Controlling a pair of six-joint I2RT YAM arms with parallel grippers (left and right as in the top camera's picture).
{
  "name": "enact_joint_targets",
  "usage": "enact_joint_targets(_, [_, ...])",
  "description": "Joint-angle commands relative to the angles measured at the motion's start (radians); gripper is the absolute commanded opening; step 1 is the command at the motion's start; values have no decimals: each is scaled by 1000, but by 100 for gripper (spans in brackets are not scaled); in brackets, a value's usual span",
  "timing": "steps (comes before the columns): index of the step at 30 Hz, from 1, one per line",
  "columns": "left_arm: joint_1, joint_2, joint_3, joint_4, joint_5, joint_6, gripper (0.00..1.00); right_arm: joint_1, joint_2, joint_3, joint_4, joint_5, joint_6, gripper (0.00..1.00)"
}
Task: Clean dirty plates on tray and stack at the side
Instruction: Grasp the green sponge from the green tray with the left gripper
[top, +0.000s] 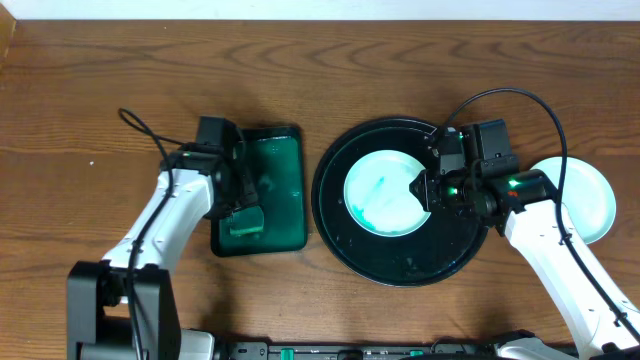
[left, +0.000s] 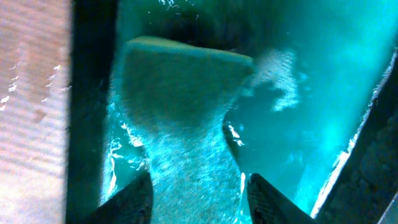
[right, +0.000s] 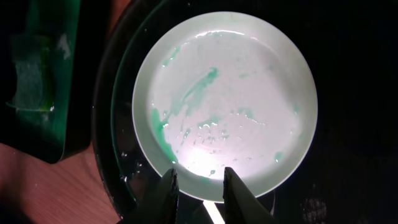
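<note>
Right end effector (top: 428, 190) (right: 199, 173): jaws only narrowly apart and clamping nothing, both fingers (right: 166, 193) over the near rim of the smeared plate (top: 383, 192) (right: 224, 93). The rim shows through the gap, but I cannot tell whether the fingers touch it. The plate stretches ahead of the fingertips, with teal-green streaks mostly ahead and to their left, plus wet droplets near the middle. It lies flat inside the black tray (top: 400, 265), whose glossy floor runs under and around this end effector.

Second plate (top: 590, 195): behind the right end effector, off the tray and flat on the wooden surface (top: 100, 80). It is partly hidden by the right arm (no smears visible from above).

Left end effector (top: 240, 212) (left: 198, 180): opening, with the sponge (top: 243, 225) (left: 180, 106) narrowing to a waist between the fingers. The far end of the sponge flares out ahead of the tips. Below it is the wet floor of the green tray (top: 275, 160) (left: 311, 124). That tray sits on the surface just beside the black tray, on the left.
</note>
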Motion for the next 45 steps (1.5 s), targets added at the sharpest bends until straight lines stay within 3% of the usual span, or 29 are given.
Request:
enact_joint_targets(1, [-58,66,-31,14,-40,19,51,15,5,-2,-2,17,6,22])
enact_joint_targets(6, [-92,177,-45,29,-189,18,50,15,5,-2,-3,18,6,22])
enact_joint_targets(7, [-92,193,-45,36,-190,18,38,15,5,-2,-3,17,6,22])
enact_joint_targets(8, [-92,205,-45,42,-189,18,17,15,5,-2,-3,17,6,21])
enact_joint_targets(9, [-92,208,-44,45,-189,10,7,15,5,-2,-3,17,6,21])
enact_joint_targets(14, [-92,150,-6,-1,-151,1,8,15,5,-2,-2,18,6,21])
enact_joint_targets(16, [-92,106,3,-20,-105,4,40,15,5,-2,-1,20,6,21])
enact_joint_targets(18, [-92,69,3,-35,-53,4,53,15,5,-2,-2,21,6,21])
enact_joint_targets(25, [-92,48,-5,-35,-172,3,53,15,5,-2,-2,21,6,22])
enact_joint_targets(29, [-92,82,-57,68,-178,3,43,15,5,-2,-9,50,21,20])
enact_joint_targets(30, [-92,92,-70,93,-178,3,34,15,5,-2,-9,50,34,20])
enact_joint_targets(32, [-92,109,-73,110,-177,4,8,12,5,-2,-9,84,38,20])
enact_joint_targets(36, [-92,60,9,3,-170,5,7,-31,12,-2,-45,342,238,15])
enact_joint_targets(39, [-92,2,64,-76,-156,6,8,-61,50,-2,-43,342,241,20])
enact_joint_targets(42, [-92,-78,83,-95,-74,35,7,-87,130,-2,-32,257,149,26])
enact_joint_targets(45, [-92,-122,83,-98,-65,35,7,-100,214,-2,25,43,-27,36])
